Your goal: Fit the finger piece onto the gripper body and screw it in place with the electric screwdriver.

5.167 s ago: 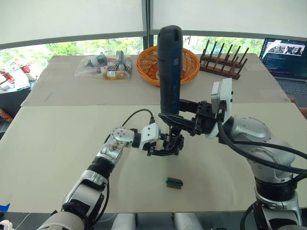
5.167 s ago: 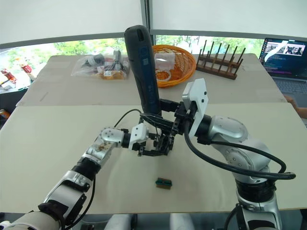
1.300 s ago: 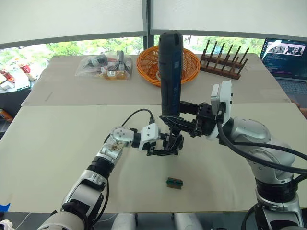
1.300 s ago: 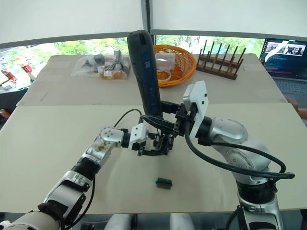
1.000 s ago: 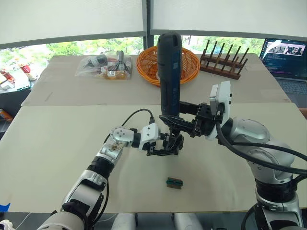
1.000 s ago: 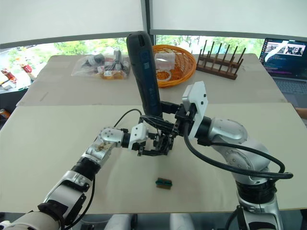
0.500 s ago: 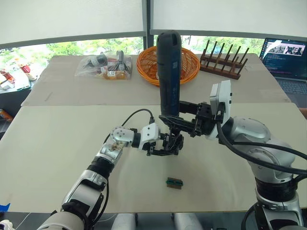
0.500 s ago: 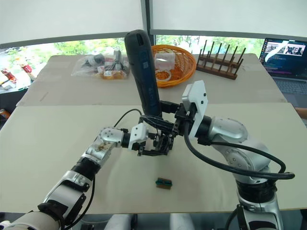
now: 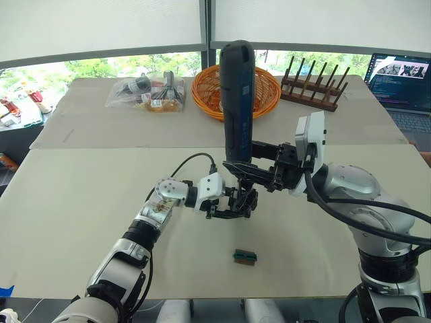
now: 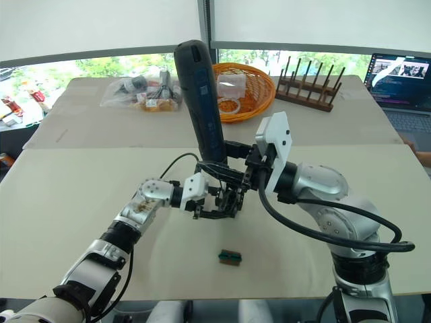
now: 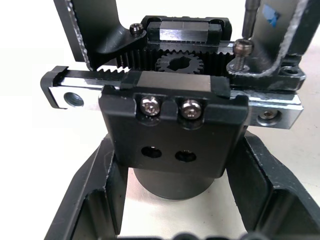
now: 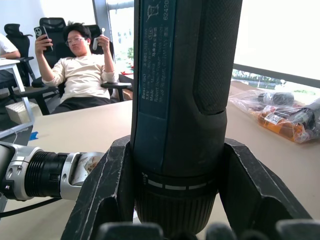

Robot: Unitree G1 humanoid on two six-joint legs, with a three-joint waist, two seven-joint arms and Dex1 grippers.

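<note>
Right gripper (image 9: pixel 244 169) clamped on the electric screwdriver (image 9: pixel 237 101), upright, bit down over the gripper body (image 11: pixel 172 115). Left gripper (image 9: pixel 232 205) closed around that gripper body at mid-table (image 9: pixel 81 202), round base between its fingers (image 11: pixel 92 195). Finger piece not clearly told apart. Small green-and-black block (image 9: pixel 245 257) just nearer. Orange basket (image 9: pixel 269 91) and wooden rack (image 9: pixel 314 84) at the back.
</note>
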